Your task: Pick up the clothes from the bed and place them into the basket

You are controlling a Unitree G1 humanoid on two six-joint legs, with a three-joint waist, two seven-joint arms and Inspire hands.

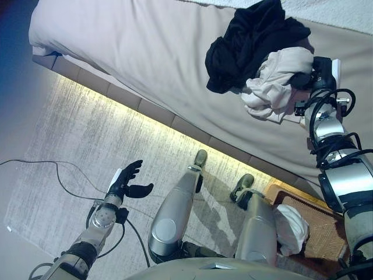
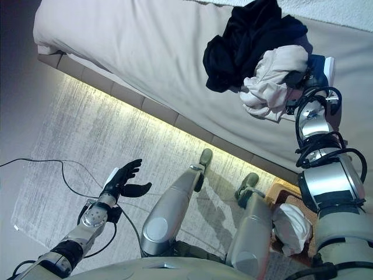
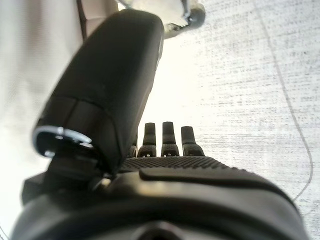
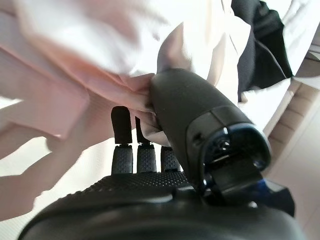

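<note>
Beige bed (image 1: 145,52) is carrying a heap near its edge, a pale garment (image 1: 278,81) bunched against a black garment (image 1: 250,41), and the right robot hand (image 2: 308,73) is curling thumb and fingers (image 4: 120,127) into the pale cloth, likely to lift it. Down by the floor the basket (image 1: 317,227) is already holding a white garment (image 1: 290,227), while the left robot hand (image 1: 127,182) is hanging relaxed and empty over the rug (image 1: 76,146), clear of the work.

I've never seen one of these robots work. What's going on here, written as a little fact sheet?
Bed: beige mattress with clothes piled near its edge
Clothes on bed: crumpled black garment; pale pink-beige garment beside it, touching
Right hand: thumb and fingers pinching the pale garment
Left hand: open, empty, over the grey rug
Basket: brown woven basket on the floor, white cloth already inside
</note>
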